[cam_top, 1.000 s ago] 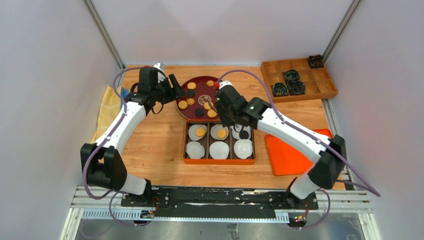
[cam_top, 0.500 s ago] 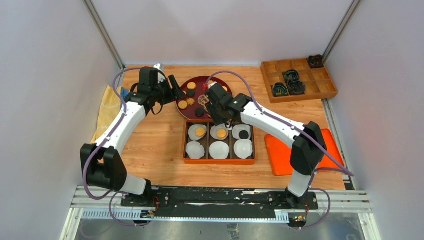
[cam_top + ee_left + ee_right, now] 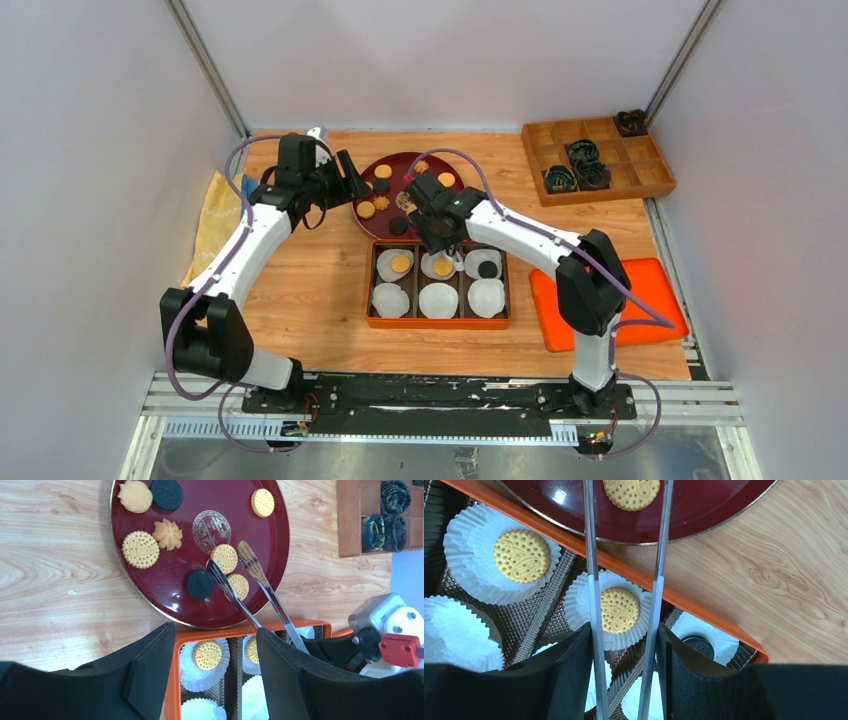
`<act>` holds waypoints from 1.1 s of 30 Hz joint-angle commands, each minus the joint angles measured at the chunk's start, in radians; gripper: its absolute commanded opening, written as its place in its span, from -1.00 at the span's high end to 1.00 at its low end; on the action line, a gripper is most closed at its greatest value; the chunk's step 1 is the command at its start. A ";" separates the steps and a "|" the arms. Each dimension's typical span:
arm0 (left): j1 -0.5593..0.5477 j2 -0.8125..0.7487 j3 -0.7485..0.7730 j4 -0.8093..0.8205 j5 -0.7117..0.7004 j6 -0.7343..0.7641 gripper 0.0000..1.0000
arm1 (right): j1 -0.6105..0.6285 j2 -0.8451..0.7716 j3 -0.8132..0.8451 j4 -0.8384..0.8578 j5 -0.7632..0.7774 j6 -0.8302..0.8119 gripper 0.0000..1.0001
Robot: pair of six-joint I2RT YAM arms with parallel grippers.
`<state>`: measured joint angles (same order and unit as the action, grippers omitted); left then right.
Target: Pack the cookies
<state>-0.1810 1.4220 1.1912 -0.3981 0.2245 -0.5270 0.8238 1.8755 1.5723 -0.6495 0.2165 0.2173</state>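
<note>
Over the red plate [image 3: 175, 575] on the table [image 3: 310, 280], the right hand [image 3: 624, 637] stands clamped on metal tongs [image 3: 591, 580] whose tips straddle one of the cookies [image 3: 224, 558]; the left hand [image 3: 215, 645] hangs apart, empty; more lie on the plate, three in the orange box's [image 3: 438, 322] paper cups [image 3: 469, 555].

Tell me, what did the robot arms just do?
The right arm swung leftward, its elbow folding in closer to the box. The right tool moved left a little, gripping the tongs, tips over the red plate. Nothing was picked up or dropped. The left tool stayed open beside the plate, and the three cookies in the box stayed put.
</note>
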 commanded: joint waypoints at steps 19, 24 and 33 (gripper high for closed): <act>-0.003 -0.018 0.006 0.016 0.010 0.003 -0.31 | -0.049 -0.194 0.017 -0.004 -0.062 0.000 0.86; -0.003 -0.011 0.013 0.012 -0.002 -0.008 -0.31 | -0.014 -0.321 -0.035 -0.021 -0.057 -0.020 0.86; 0.017 0.027 0.114 -0.059 -0.079 -0.018 -0.30 | 0.177 -0.470 -0.149 -0.121 -0.113 -0.052 0.86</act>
<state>-0.1772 1.4338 1.2415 -0.4301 0.1822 -0.5346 0.8955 1.4410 1.4746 -0.6914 0.1387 0.1959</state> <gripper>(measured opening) 0.654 0.457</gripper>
